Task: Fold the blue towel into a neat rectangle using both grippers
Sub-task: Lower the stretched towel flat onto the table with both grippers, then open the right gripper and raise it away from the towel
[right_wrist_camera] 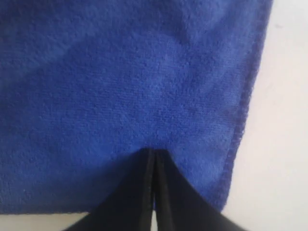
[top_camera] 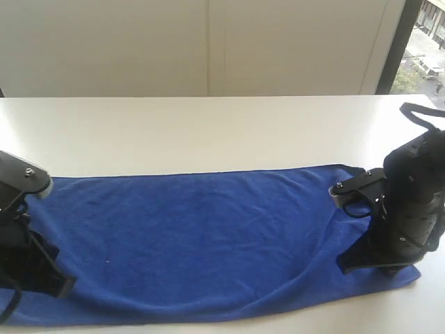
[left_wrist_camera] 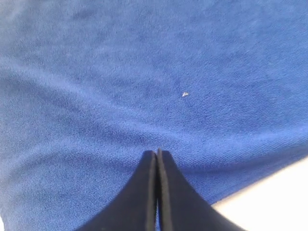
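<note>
So the blue towel [top_camera: 195, 236] is lying spread lengthwise across the white table [top_camera: 208, 132]. The left gripper [left_wrist_camera: 157, 154] is sitting at one end and the right gripper [right_wrist_camera: 153, 153] at the other, both with jaws pressed together, seemingly each pinching a bit of cloth.

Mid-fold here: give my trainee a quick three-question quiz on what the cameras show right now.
1. True or false: the blue towel is already folded in half.
2. The left hand is: A wide open; B shut, pinching cloth; C lifted clear of the towel.
3. Fill in: the right hand pinches the towel near its hemmed ___.
Key: 1 false; 2 B; 3 edge.
</note>
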You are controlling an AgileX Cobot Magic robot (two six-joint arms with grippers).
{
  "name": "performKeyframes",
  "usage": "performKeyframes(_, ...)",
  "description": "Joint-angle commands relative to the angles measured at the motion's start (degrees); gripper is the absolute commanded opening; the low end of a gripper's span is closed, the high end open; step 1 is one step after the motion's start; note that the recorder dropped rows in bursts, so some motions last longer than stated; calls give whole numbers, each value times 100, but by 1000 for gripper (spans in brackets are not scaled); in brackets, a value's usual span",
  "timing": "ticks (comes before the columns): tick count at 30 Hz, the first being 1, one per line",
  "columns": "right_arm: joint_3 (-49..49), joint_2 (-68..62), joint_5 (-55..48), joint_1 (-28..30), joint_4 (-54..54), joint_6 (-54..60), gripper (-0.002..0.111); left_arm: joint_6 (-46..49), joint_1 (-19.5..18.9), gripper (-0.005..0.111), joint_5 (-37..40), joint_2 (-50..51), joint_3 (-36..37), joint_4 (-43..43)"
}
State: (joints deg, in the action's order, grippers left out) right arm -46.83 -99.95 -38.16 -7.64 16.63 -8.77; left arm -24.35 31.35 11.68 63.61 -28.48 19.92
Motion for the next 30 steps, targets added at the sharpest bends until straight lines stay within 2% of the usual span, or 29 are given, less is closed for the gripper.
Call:
performKeyframes(1, 29, -192, -302, 27, 207, -190, 0, -27, 39, 0, -196, -632, 239, -43)
performKeyframes(8, 29, -215, -1378, 27, 387, -362, 0, -27, 39, 0, -259, -822, 239, -43)
performKeyframes(17, 17, -188, -1758, 27, 565, -439, 0, -27, 39, 0, -269, -822, 239, -43)
performKeyframes(25, -416, 558, -523, 27, 969, -745, 0, -106, 39, 0, -263, -822, 239, -43)
performKeyframes(28, -719, 556, 88, 95, 1546, -1332, 0, -193, 39, 0, -263, -822, 239, -43)
performKeyframes(30, -1022, 392, 486, 252, 1463, -1316, 0, -290, 39, 0, -212, -822, 239, -69)
